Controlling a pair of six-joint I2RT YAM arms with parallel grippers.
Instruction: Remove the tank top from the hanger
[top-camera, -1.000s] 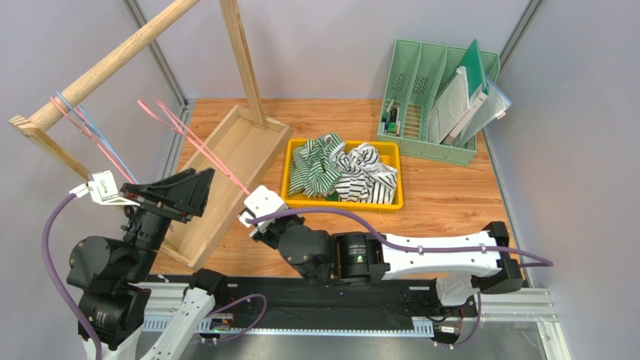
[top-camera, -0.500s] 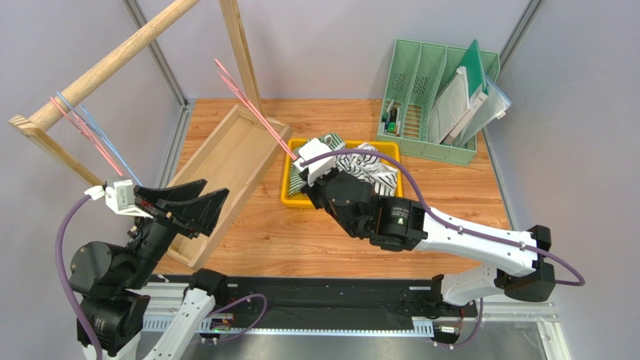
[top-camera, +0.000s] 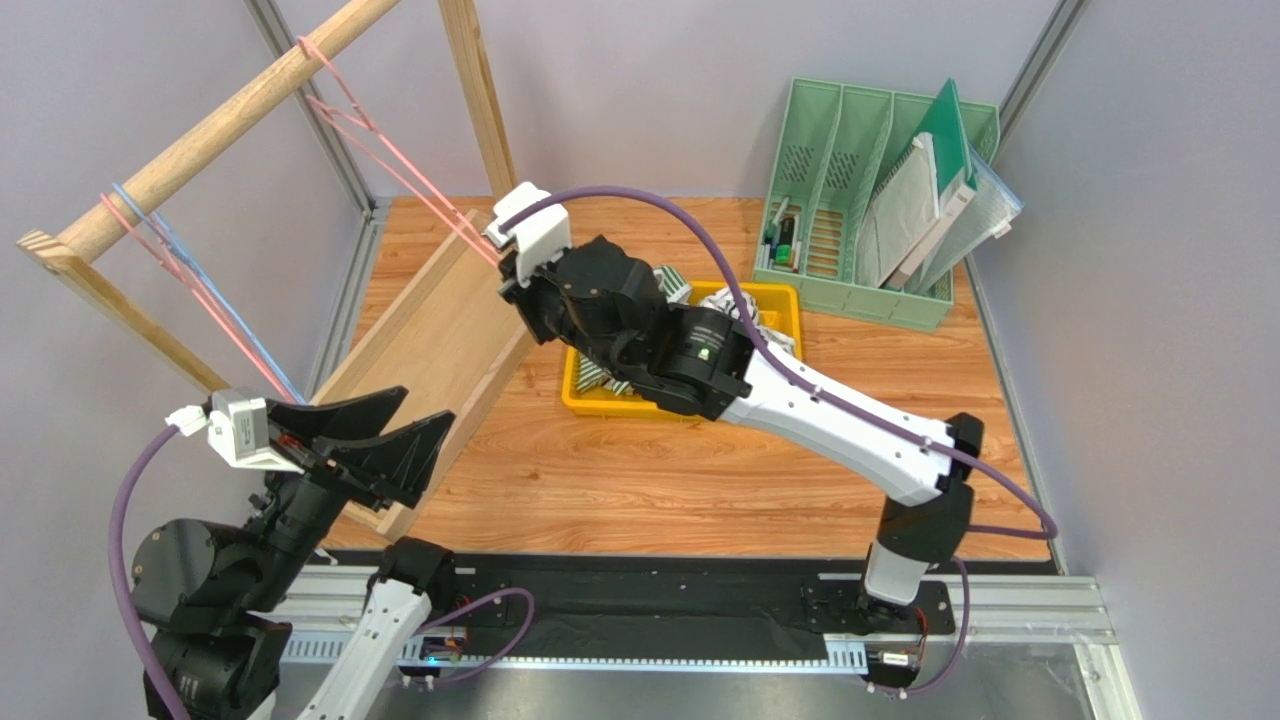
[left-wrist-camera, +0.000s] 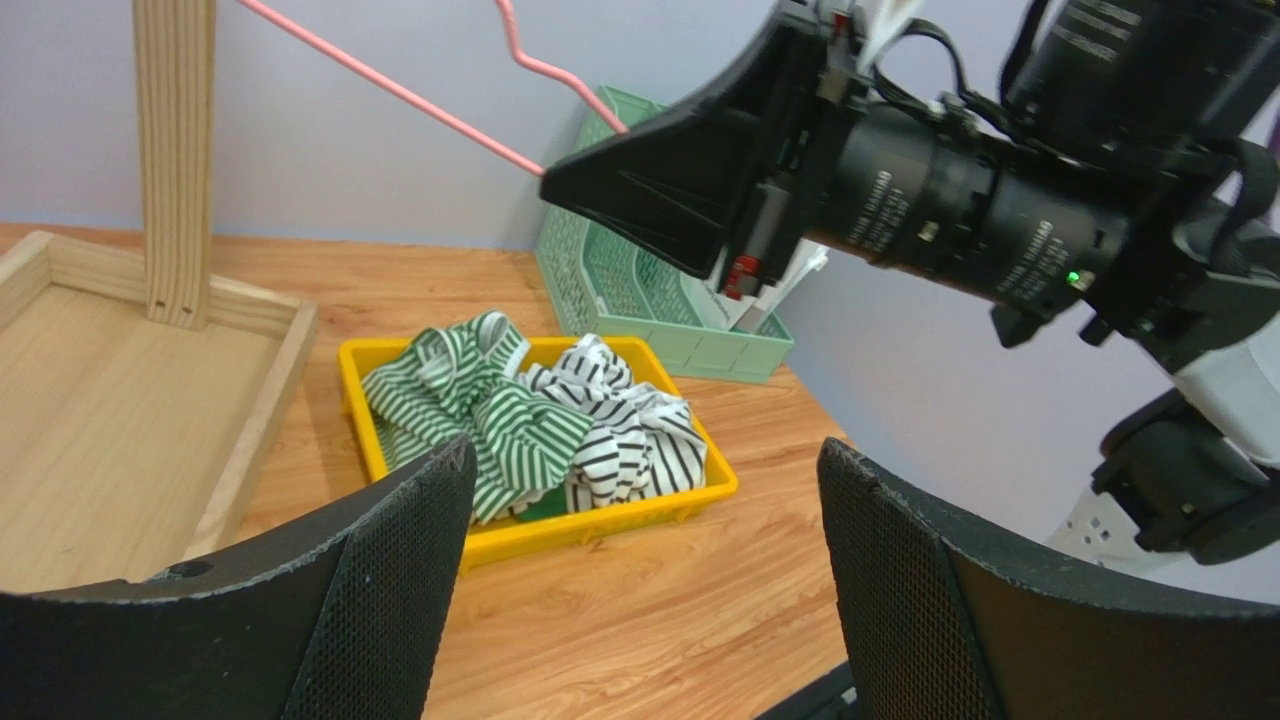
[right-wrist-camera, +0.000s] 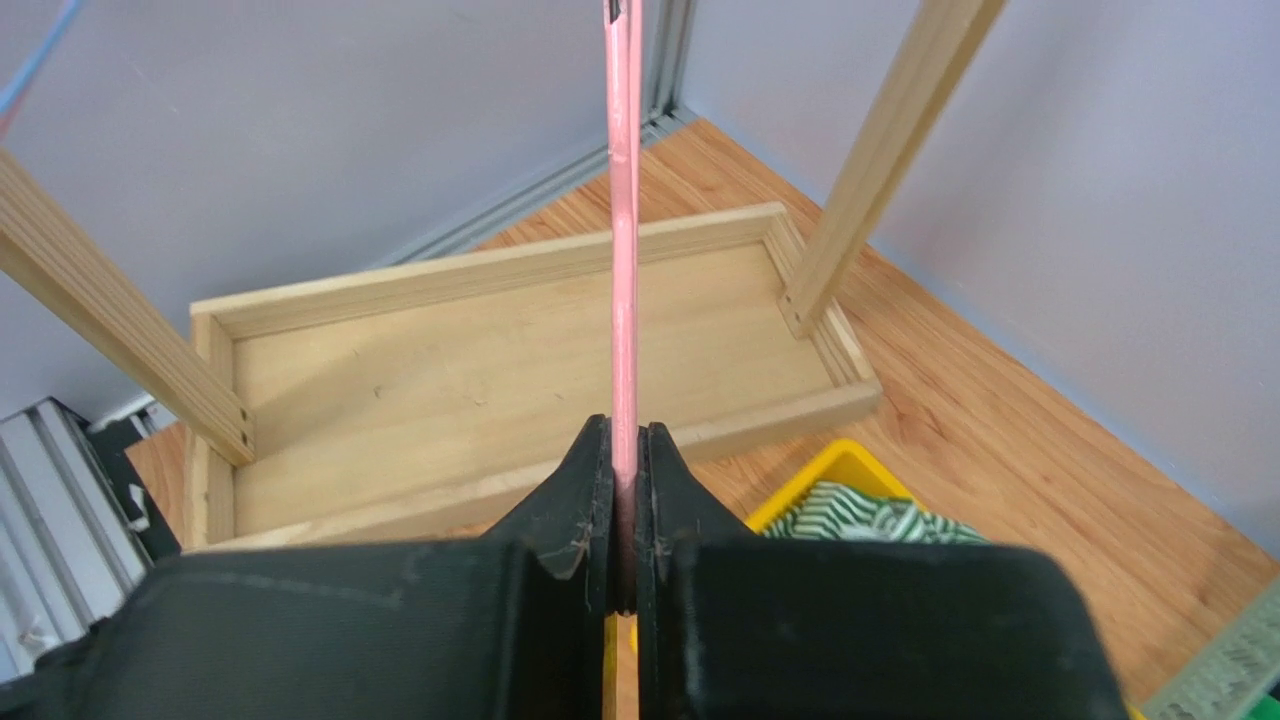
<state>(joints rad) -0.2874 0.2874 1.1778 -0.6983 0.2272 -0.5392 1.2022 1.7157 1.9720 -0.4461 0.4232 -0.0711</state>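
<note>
My right gripper (right-wrist-camera: 625, 450) is shut on the bottom wire of a bare pink hanger (right-wrist-camera: 622, 225), held high over the wooden rack's base (right-wrist-camera: 496, 360). From above, that gripper (top-camera: 504, 263) stands at the back left, and the hanger's far end reaches the wooden rail (top-camera: 226, 128); I cannot tell whether it is hooked on. A green-striped tank top (left-wrist-camera: 466, 405) and a black-striped one (left-wrist-camera: 631, 435) lie crumpled in the yellow tray (left-wrist-camera: 601, 525). My left gripper (left-wrist-camera: 643, 465) is open and empty, high at the front left (top-camera: 421, 428).
A pink and a blue hanger (top-camera: 166, 255) hang at the rail's near left end. The rack's upright post (top-camera: 481, 105) rises from its base (top-camera: 436, 330). A green file organiser (top-camera: 872, 195) with folders stands at the back right. My right arm covers much of the tray (top-camera: 781, 308).
My right arm has swung the pink hanger over the tray, up and back to the rail. My left gripper has dropped and come forward a little, still open.
</note>
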